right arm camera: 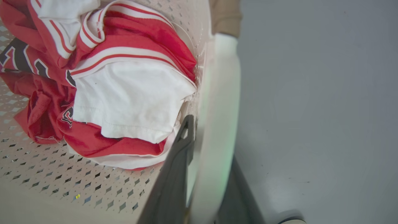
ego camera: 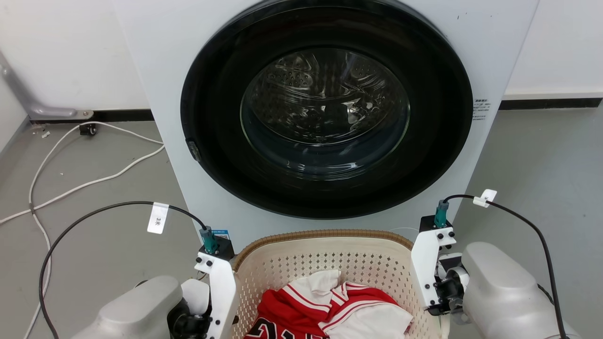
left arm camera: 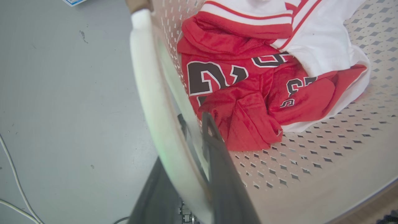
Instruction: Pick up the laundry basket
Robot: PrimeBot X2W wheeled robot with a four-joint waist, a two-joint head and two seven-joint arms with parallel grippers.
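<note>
the laundry basket [ego camera: 330, 259] sits between both tools, red-and-white clothes [ego camera: 330, 306] inside, washing machine [ego camera: 155, 70] just beyond. the left tool [left arm camera: 194, 119] and right tool [right arm camera: 208, 130] each straddle a white side handle [left arm camera: 149, 93], fingers narrowed onto it. grasping looks done; next, i judge, both must rise together, level.

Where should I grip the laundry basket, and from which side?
Take the laundry basket by its white side handles, coming down from above: each is a thin band standing off the wall. The left gripper straddles the left handle, the right gripper the right handle.
</note>
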